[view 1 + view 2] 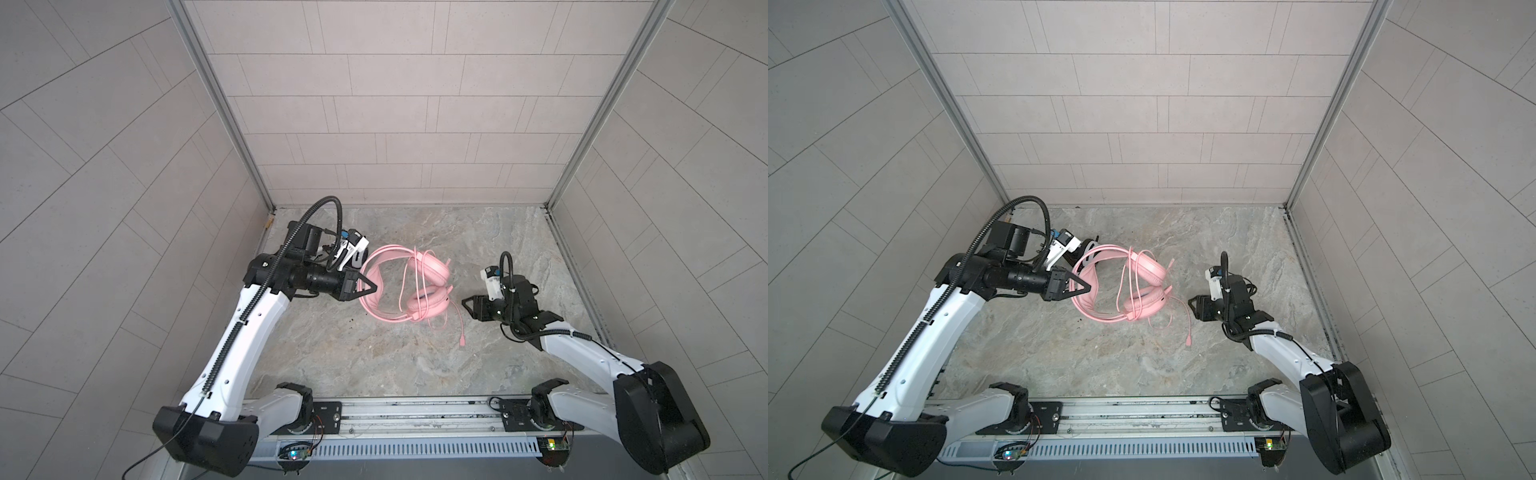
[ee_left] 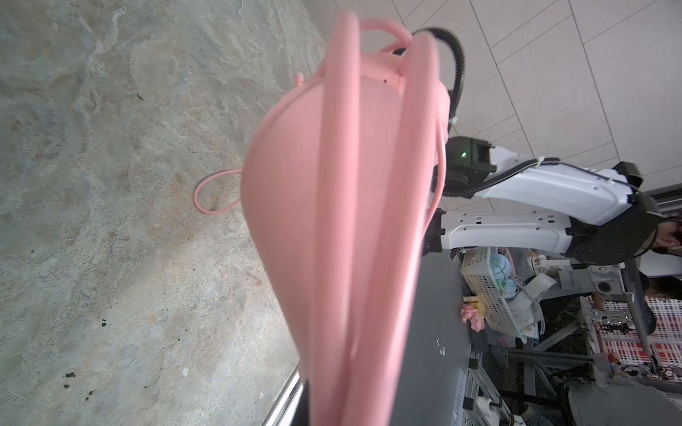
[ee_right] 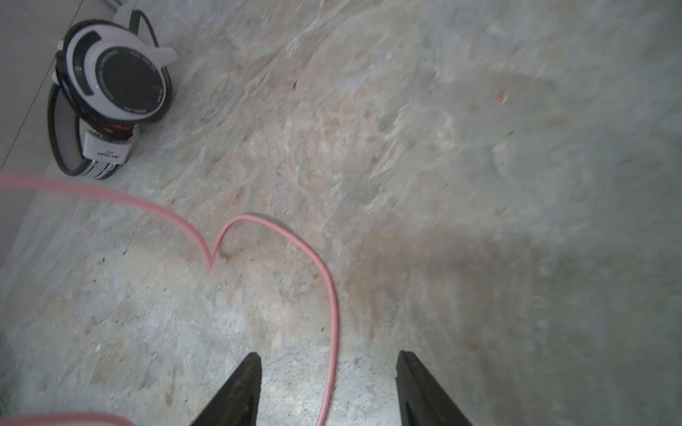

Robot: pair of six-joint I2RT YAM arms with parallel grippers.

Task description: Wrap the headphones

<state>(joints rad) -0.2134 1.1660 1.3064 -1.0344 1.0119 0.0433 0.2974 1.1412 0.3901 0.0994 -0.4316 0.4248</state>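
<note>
The pink headphones (image 1: pixel 432 270) (image 1: pixel 1148 270) sit mid-table, with loops of their pink cable draped across the ear cups. My left gripper (image 1: pixel 372 286) (image 1: pixel 1086 287) is shut on their headband (image 2: pixel 332 221), which hides the fingertips in the left wrist view. A loose cable tail ends in a plug (image 1: pixel 462 343) (image 1: pixel 1188 341). My right gripper (image 1: pixel 467 305) (image 1: pixel 1192 305) (image 3: pixel 327 354) stands open just right of the ear cups, holding nothing, with the pink cable (image 3: pixel 334 313) lying on the table between its fingers. The white-and-black headphones (image 3: pixel 110 92) (image 1: pixel 1088 249) lie behind the left wrist, mostly hidden in both top views.
Tiled walls (image 1: pixel 395 124) close in the stone-patterned table (image 1: pixel 395 361) on three sides. A metal rail (image 1: pixel 415 411) with the arm bases runs along the front edge. Dark specks (image 1: pixel 351 321) dot the table. A white basket (image 2: pixel 491 287) stands outside the cell.
</note>
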